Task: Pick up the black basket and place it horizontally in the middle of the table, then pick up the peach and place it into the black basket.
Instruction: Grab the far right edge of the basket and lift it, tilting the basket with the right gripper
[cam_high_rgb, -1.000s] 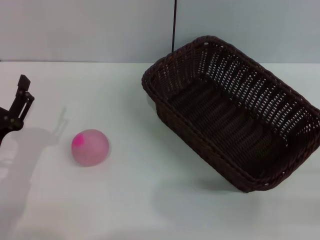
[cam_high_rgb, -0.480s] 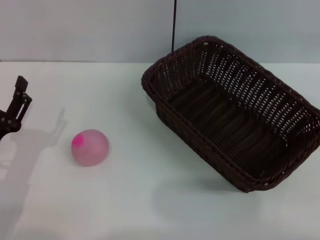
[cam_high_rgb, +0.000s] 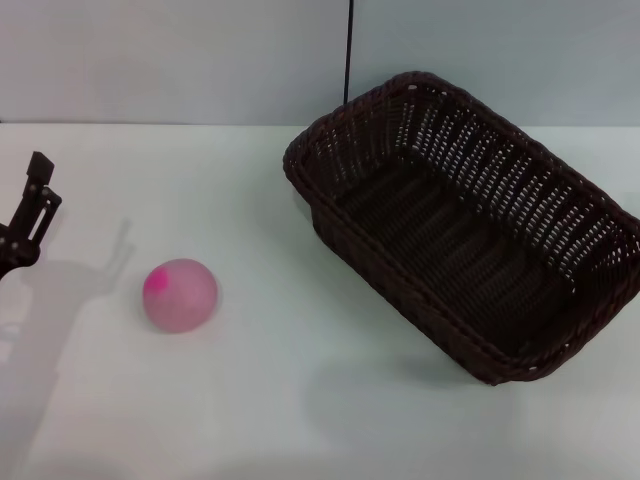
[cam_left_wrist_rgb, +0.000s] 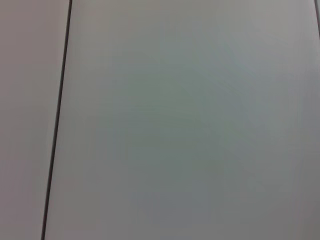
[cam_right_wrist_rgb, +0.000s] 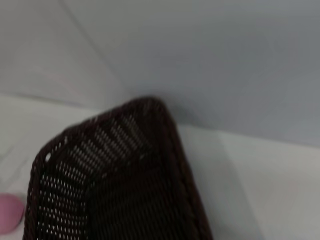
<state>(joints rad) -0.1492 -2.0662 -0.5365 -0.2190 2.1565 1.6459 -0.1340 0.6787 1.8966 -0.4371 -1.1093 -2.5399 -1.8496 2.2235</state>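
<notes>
The black basket (cam_high_rgb: 560, 215) lies slanted on the right half of the white table (cam_high_rgb: 250, 410), with its right end running off the picture's edge. A shadow lies under its near side. It is empty. The right wrist view shows one rounded corner of the basket (cam_right_wrist_rgb: 165, 145) from close by; my right gripper itself does not show. The peach (cam_high_rgb: 180, 295), pale pink with a magenta blotch, rests on the table at the left, apart from the basket; it also shows in the right wrist view (cam_right_wrist_rgb: 10, 214). My left gripper (cam_high_rgb: 30, 205) is at the far left edge, left of the peach and not touching it.
A grey wall with a dark vertical seam (cam_high_rgb: 349, 50) stands behind the table. The left wrist view shows only that wall and a seam (cam_left_wrist_rgb: 57, 120). Bare tabletop lies between the peach and the basket.
My left gripper has drifted slightly to the left, away from the peach. The basket and the peach have not visibly moved.
</notes>
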